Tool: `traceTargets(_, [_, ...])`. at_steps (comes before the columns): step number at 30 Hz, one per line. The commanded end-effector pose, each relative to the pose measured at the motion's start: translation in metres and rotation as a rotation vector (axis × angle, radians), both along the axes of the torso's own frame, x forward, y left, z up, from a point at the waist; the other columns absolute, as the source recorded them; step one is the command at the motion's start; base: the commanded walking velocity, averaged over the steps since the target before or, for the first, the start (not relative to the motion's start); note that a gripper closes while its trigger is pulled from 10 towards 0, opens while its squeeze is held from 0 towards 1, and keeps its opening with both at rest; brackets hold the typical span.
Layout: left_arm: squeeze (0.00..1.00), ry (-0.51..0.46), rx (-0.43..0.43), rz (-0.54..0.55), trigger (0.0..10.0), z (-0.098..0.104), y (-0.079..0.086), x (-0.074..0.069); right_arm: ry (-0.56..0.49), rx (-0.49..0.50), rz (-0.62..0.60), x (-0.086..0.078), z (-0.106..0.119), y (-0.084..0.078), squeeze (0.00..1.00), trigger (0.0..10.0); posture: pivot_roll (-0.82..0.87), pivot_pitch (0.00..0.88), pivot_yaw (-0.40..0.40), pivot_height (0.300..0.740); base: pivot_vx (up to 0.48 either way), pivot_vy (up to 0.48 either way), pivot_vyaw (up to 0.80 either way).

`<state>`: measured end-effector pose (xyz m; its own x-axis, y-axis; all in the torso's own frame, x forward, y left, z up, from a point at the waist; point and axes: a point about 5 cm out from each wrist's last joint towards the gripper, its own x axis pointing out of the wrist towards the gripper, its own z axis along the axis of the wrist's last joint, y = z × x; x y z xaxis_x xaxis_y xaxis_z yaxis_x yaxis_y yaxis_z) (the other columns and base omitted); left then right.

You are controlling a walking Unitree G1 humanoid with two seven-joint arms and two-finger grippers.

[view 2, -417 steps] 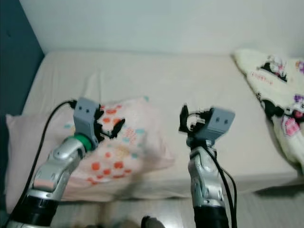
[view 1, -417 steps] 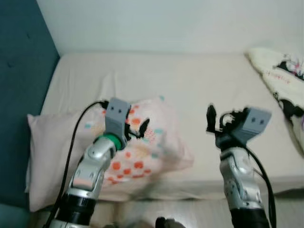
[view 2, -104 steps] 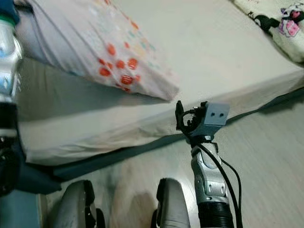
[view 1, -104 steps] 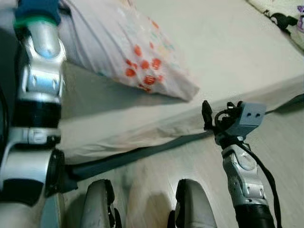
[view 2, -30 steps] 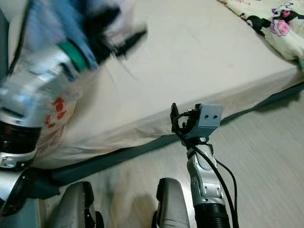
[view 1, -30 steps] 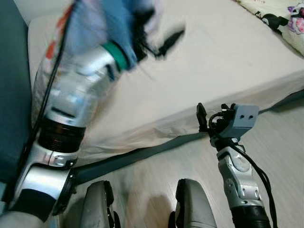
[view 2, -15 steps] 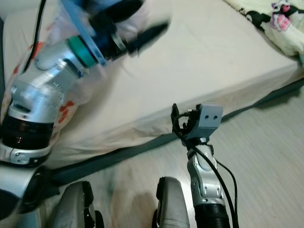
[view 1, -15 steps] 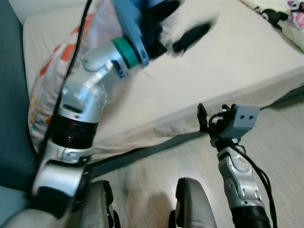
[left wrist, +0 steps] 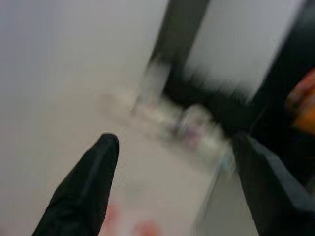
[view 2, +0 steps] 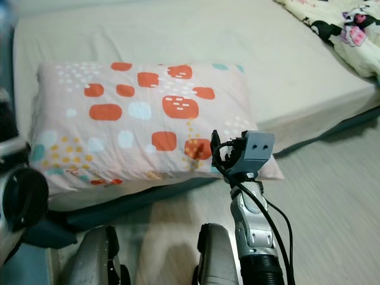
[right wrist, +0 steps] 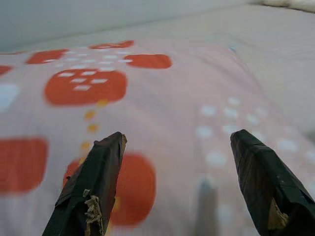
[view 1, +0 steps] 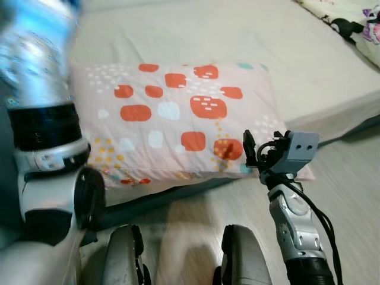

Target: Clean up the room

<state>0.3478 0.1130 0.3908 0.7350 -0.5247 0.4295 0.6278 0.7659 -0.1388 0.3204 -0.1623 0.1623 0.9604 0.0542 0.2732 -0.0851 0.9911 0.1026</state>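
Pink pillow with orange and white patches lies flat along the beige mattress near edge. Right gripper, fingers spread and empty, hovers at the pillow's five o'clock corner. Left gripper blurred, released, empty.

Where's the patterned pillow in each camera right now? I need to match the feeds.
Left eye: pillow mid-frame on the mattress edge.
Right eye: pillow left of centre.
Right wrist: pillow past the open right gripper.
Left wrist: too blurred to tell.
Shared landmark: its big orange patch.
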Motion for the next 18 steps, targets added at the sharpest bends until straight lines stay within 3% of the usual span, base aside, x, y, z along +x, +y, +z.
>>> traceTargets(1, [0.0, 0.068, 0.066, 0.076, 10.0, -0.012, 0.001, 0.003, 0.024, -0.003, -0.019, -0.004, -0.009, -0.006, 0.0, 10.0, 0.06, 0.189, 0.035, 0.579, 0.0, 0.0, 0.0])
traceTargets(2, [0.0, 0.068, 0.066, 0.076, 10.0, -0.012, 0.001, 0.003, 0.024, -0.003, -0.019, -0.004, -0.009, -0.006, 0.0, 10.0, 0.06, 0.189, 0.035, 0.579, 0.0, 0.0, 0.0])
traceTargets(3, [0.0, 0.204, 0.071, 0.12, 10.0, -0.043, 0.007, 0.005, 0.024, -0.02, -0.022, -0.004, -0.009, -0.007, 0.0, 10.0, 0.06, 0.191, 0.038, 0.579, 0.0, 0.0, 0.0])
traceTargets(4, [0.0, 0.204, 0.071, 0.12, 10.0, -0.043, 0.007, 0.005, 0.024, -0.02, -0.022, -0.004, -0.009, -0.007, 0.0, 10.0, 0.06, 0.191, 0.038, 0.579, 0.0, 0.0, 0.0])
traceTargets(6, [0.0, 0.392, 0.083, 0.15, 10.0, -0.093, 0.022, -0.011, 0.0, -0.128, -0.021, -0.004, -0.004, -0.013, 0.0, 10.0, 0.08, 0.196, 0.039, 0.579, 0.0, 0.0, 0.0])
traceTargets(11, [0.0, 0.483, 0.08, 0.141, 10.0, -0.115, 0.033, -0.027, -0.039, -0.264, -0.024, -0.001, 0.008, -0.02, 0.0, 10.0, 0.09, 0.196, 0.043, 0.579, 0.0, 0.0, 0.0])
traceTargets(12, [0.0, 0.54, 0.077, 0.168, 10.0, -0.13, 0.041, -0.034, -0.082, -0.345, -0.045, 0.004, 0.022, -0.029, 0.0, 10.0, 0.09, 0.196, 0.043, 0.579, 0.0, 0.0, 0.0])
traceTargets(14, [0.0, 0.575, 0.067, 0.201, 10.0, -0.14, 0.047, -0.039, -0.113, -0.395, -0.065, 0.007, 0.033, -0.037, 0.0, 10.0, 0.1, 0.196, 0.045, 0.579, 0.0, 0.0, 0.0])
traceTargets(16, [0.0, 0.712, -0.037, 0.317, 10.0, -0.17, 0.066, -0.05, -0.136, -0.41, -0.047, 0.018, 0.056, -0.056, 0.0, 10.0, 0.09, 0.198, 0.044, 0.579, 0.0, 0.0, 0.0])
traceTargets(18, [0.0, 0.767, -0.081, 0.359, 10.0, -0.18, 0.073, -0.053, -0.13, -0.401, -0.024, 0.021, 0.061, -0.06, 0.0, 10.0, 0.09, 0.198, 0.044, 0.579, 0.0, 0.0, 0.0])
